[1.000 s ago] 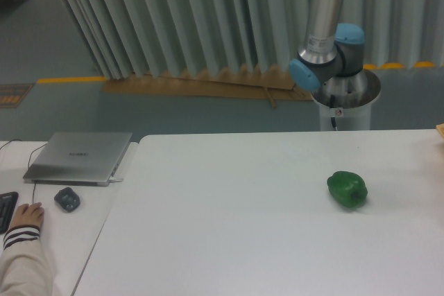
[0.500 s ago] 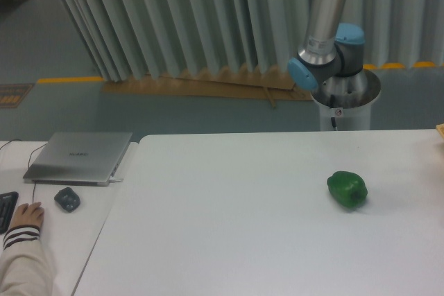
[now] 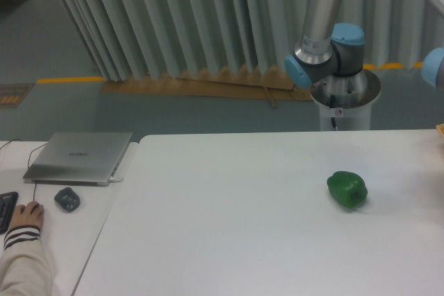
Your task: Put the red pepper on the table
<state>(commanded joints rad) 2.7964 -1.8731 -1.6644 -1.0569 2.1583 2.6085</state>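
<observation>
Progress: no small glossy red pepper on the large plain white table (image 3: 229, 240) yet, so by my read the placing is all still to do.
Red pepper: nowhere in frame.
End effector: out of shot; only silver-and-blue arm links (image 3: 320, 29) at upper right, so its opening is unknowable.
Pepper versus end effector: can't be judged.
Also there: a glossy green bell pepper (image 3: 347, 189), right of centre.
</observation>
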